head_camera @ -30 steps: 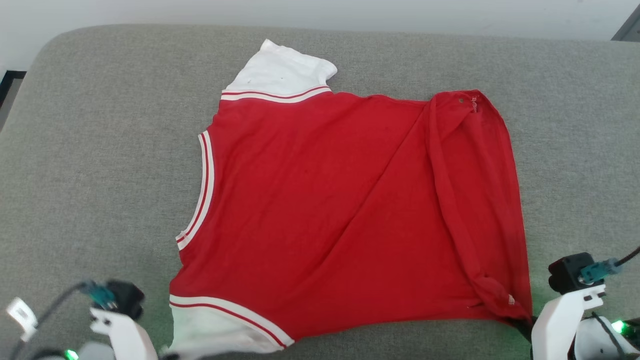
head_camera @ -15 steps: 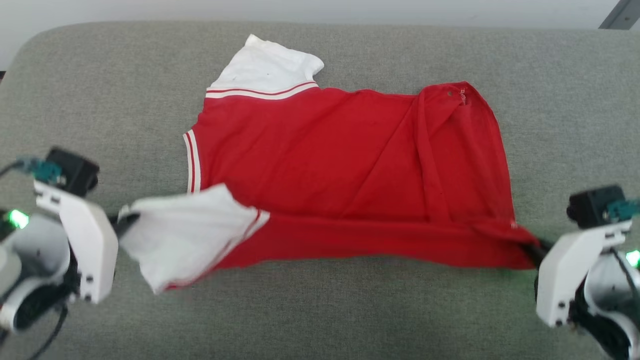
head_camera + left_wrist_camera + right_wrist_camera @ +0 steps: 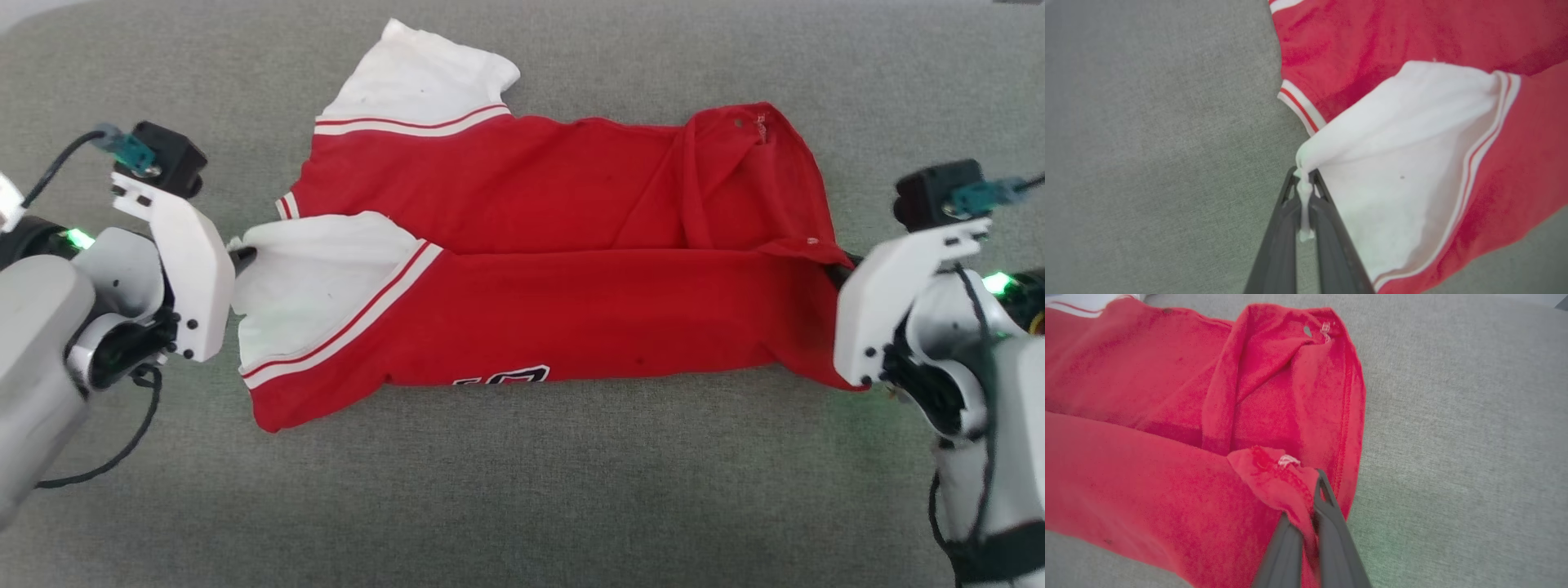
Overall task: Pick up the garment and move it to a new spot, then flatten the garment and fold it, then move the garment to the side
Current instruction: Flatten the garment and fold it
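Red garment (image 3: 571, 318) stretches from left end effector (image 3: 243, 255), gripping its sleeve (image 3: 318, 282), to right end effector (image 3: 841, 265), gripping hem (image 3: 804, 245).

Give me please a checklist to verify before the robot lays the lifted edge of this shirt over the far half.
1. Left gripper shut on the near white sleeve: ok.
2. Right gripper shut on the red hem corner: ok.
3. Lifted edge of the garment stretched level between both grippers: ok.
4. Far half lying flat: not ok, a ridge of bunched cloth runs near the far right corner.
5. How deep the cloth sits in the right grip: cannot tell.
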{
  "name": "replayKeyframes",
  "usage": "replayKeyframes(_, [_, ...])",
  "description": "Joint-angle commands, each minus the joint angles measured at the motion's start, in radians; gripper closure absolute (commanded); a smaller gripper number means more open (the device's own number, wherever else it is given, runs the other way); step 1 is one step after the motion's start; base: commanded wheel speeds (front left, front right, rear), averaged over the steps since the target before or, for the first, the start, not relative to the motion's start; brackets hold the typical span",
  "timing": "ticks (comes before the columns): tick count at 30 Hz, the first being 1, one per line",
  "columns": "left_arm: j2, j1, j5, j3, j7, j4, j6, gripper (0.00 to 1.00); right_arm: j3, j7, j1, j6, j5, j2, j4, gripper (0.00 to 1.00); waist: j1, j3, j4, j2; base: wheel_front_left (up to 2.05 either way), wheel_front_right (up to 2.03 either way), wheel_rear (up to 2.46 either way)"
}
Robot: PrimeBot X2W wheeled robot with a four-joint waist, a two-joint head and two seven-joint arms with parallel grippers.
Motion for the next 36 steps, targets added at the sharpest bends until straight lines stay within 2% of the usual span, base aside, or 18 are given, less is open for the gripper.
replayKeyframes(1, [-0.023, -0.016, 0.004, -0.004, 0.010, 0.048, -0.016, 1.00, 0.012, -0.016, -0.029, -0.001, -0.011, -0.002, 0.042, 1.00, 0.0000, 0.010, -0.005, 0.0000, 0.00, 0.00, 0.00])
replayKeyframes(7, [-0.114, -0.037, -0.029, -0.020, 0.032, 0.243, -0.065, 1.00, 0.061, -0.049, -0.115, -0.001, -0.024, 0.008, 0.211, 1.00, 0.0000, 0.028, -0.016, 0.0000, 0.00, 0.00, 0.00])
replayKeyframes(8, [-0.124, -0.038, -0.035, -0.023, 0.037, 0.271, -0.069, 1.00, 0.069, -0.053, -0.124, -0.001, -0.023, 0.010, 0.231, 0.98, 0.0000, 0.029, -0.017, 0.0000, 0.00, 0.00, 0.00])
replayKeyframes(9, [-0.132, -0.042, -0.039, -0.025, 0.040, 0.293, -0.075, 0.97, 0.074, -0.056, -0.134, -0.001, -0.021, 0.011, 0.253, 0.90, 0.0000, 0.030, -0.019, 0.0000, 0.00, 0.00, 0.00])
replayKeyframes(10, [-0.140, -0.045, -0.048, -0.023, 0.040, 0.314, -0.077, 0.81, 0.080, -0.057, -0.142, -0.001, -0.024, 0.011, 0.270, 0.80, 0.0000, 0.030, -0.020, 0.0000, 0.00, 0.00, 0.00])
replayKeyframes(11, [-0.146, -0.047, -0.058, -0.018, 0.037, 0.335, -0.081, 0.51, 0.087, -0.059, -0.148, -0.001, -0.025, 0.010, 0.284, 0.61, 0.0000, 0.030, -0.021, 0.0000, 0.00, 0.00, 0.00])
replayKeyframes(12, [-0.147, -0.051, -0.063, -0.015, 0.034, 0.350, -0.084, 0.00, 0.097, -0.062, -0.154, -0.001, -0.019, 0.011, 0.292, 0.24, 0.0000, 0.029, -0.022, 0.0000, 0.00, 0.00, 0.00])
replayKeyframes(13, [-0.150, -0.053, -0.068, -0.015, 0.033, 0.362, -0.084, 0.00, 0.108, -0.068, -0.159, -0.001, -0.011, 0.011, 0.296, 0.00, 0.0000, 0.028, -0.022, 0.0000, 0.00, 0.00, 0.00])
replayKeyframes(18, [-0.142, -0.079, -0.071, -0.002, 0.006, 0.368, -0.090, 0.00, 0.112, -0.099, -0.153, -0.001, 0.014, -0.019, 0.272, 0.00, 0.0000, 0.014, -0.014, 0.0000, 0.00, 0.00, 0.00])
replayKeyframes(22, [-0.110, -0.079, -0.072, -0.005, 0.016, 0.338, -0.091, 0.00, 0.092, -0.132, -0.118, -0.001, 0.029, -0.030, 0.217, 0.00, 0.0000, -0.002, -0.005, 0.0000, 0.00, 0.00, 0.00])
replayKeyframes(25, [-0.082, -0.058, -0.087, 0.003, 0.026, 0.291, -0.073, 0.00, 0.058, -0.161, -0.085, -0.001, 0.025, -0.026, 0.157, 0.00, 0.0000, -0.015, -0.003, 0.0000, 0.00, 0.00, 0.00])
replayKeyframes(31, [-0.003, 0.008, -0.124, 0.012, 0.058, 0.119, 0.001, 0.00, -0.036, -0.248, 0.002, -0.001, -0.014, 0.014, 0.022, 0.00, 0.0000, -0.033, -0.001, 0.0000, 0.00, 0.00, 0.00])
replayKeyframes(36, [0.087, 0.100, -0.167, 0.013, 0.103, -0.086, 0.118, 0.00, -0.116, -0.325, 0.072, -0.001, -0.069, 0.074, -0.079, 0.00, 0.0000, -0.041, -0.008, 0.0000, 0.00, 0.00, 0.00])
